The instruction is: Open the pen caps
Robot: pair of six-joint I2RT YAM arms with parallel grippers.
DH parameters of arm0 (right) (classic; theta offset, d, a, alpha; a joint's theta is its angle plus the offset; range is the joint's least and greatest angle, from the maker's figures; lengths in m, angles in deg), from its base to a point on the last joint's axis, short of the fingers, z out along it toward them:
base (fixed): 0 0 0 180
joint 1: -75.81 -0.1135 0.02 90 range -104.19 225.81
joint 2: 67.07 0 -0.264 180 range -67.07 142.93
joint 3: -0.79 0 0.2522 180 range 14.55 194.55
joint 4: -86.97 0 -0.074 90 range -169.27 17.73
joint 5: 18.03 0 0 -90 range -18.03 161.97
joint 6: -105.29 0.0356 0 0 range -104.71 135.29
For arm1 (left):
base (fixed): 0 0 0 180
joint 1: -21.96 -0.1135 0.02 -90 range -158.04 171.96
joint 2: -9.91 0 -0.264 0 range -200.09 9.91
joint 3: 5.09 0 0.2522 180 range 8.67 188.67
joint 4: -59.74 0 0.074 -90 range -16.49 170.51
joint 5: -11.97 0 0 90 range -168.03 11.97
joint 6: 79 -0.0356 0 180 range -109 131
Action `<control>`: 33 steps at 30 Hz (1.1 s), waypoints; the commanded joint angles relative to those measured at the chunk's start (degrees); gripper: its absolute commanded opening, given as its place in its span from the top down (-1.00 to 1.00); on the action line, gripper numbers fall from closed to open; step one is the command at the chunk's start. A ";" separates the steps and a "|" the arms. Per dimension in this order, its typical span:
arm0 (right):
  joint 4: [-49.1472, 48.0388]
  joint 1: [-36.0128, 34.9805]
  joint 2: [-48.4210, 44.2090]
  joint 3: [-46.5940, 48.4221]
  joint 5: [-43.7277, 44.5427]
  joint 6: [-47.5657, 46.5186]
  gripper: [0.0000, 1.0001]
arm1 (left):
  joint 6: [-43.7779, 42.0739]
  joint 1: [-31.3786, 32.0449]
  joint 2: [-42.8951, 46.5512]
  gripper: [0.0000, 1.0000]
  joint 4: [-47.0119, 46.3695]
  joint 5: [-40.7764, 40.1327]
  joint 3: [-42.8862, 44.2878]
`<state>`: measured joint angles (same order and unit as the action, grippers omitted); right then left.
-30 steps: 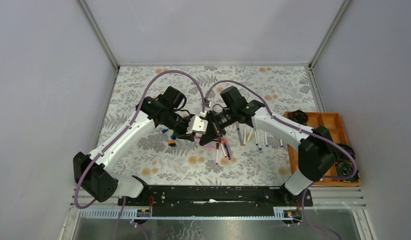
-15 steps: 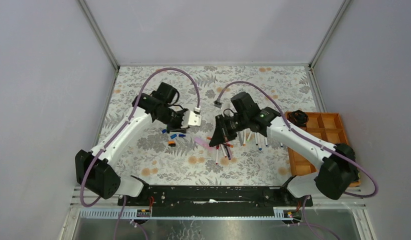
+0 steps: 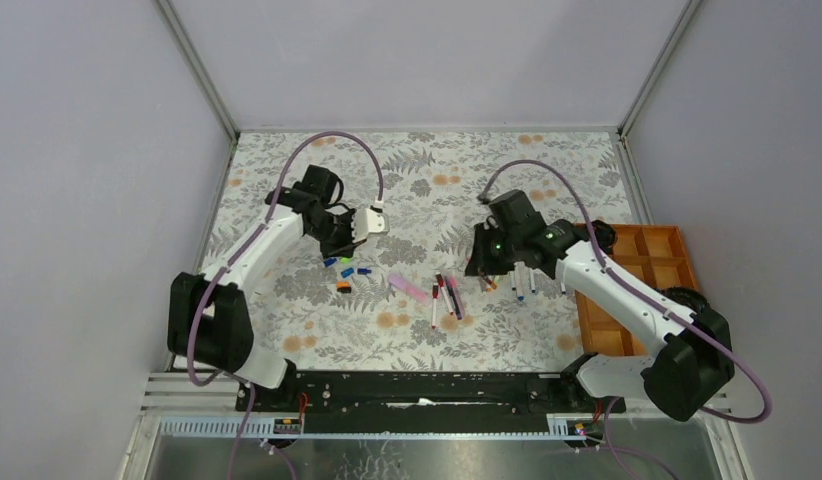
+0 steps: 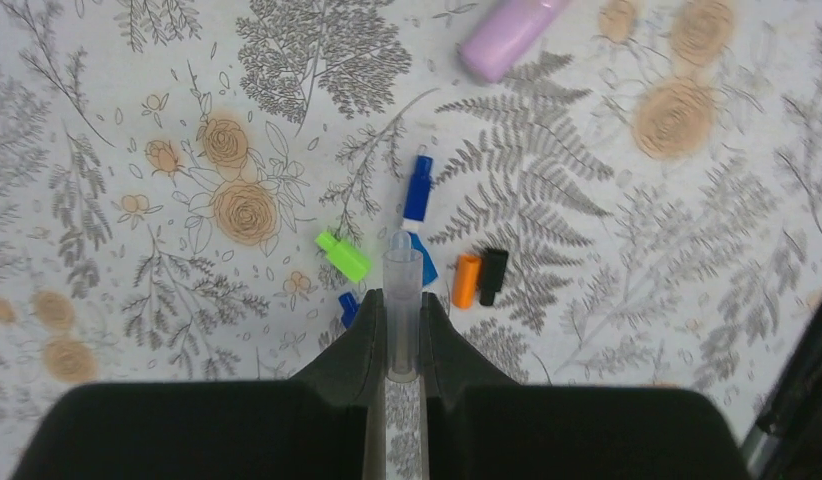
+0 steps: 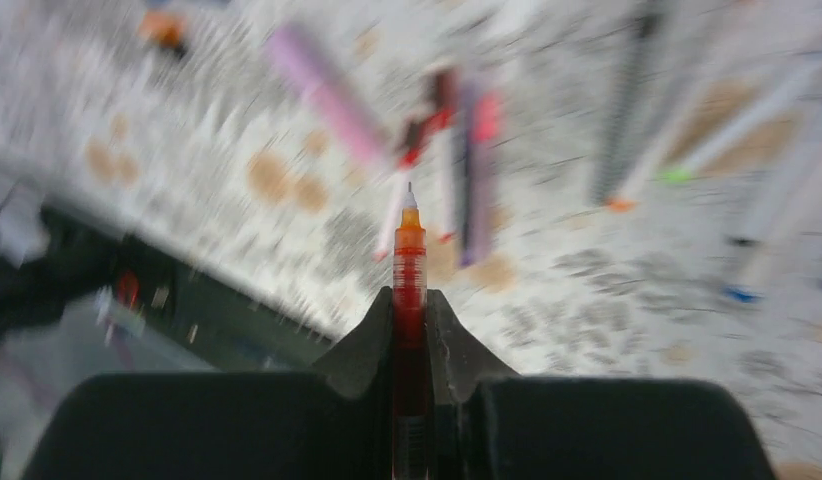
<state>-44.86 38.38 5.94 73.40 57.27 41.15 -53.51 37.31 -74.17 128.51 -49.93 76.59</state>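
Top view: the arms have swung apart over the bench [image 3: 547, 170], with the left gripper [image 3: 339, 246] above the loose caps [image 3: 345, 272] and the right gripper [image 3: 483, 263] beside the pens [image 3: 447, 297].
Left wrist: the fingers are clamped on a clear cap [image 4: 402, 285].
Right wrist, blurred: the fingers clamp an orange pen [image 5: 409, 260], seemingly just uncapped.

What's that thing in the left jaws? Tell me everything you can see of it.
The clear cap is a short tube of frosted, see-through plastic with a rounded nub at its free end. The left gripper is shut on it. The jaws pinch its sides and its rear end shows between them. It points straight out, in line with the jaws. Nothing else seems to touch it. Below it lie a green cap, a blue cap, an orange cap and a black cap.
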 commanded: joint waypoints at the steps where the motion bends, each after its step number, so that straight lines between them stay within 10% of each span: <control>1: -0.47 8.25 0.45 0.04 20.22 3.42 1.00 | 11.29 0.03 -5.16 0.99 -14.49 -1.78 -2.85; 23: -7.73 21.21 20.40 -3.67 38.64 4.72 0.96 | 19.18 -0.03 -15.48 0.39 -24.85 -6.08 -6.75; 33: -8.18 21.70 23.05 -4.31 37.04 4.81 0.39 | 19.77 0.03 -11.21 -0.20 -17.25 -0.69 -2.67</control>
<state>-52.33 59.72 28.63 69.18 93.03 45.18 -34.41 37.31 -88.55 108.07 -54.24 70.53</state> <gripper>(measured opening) 0.249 0.542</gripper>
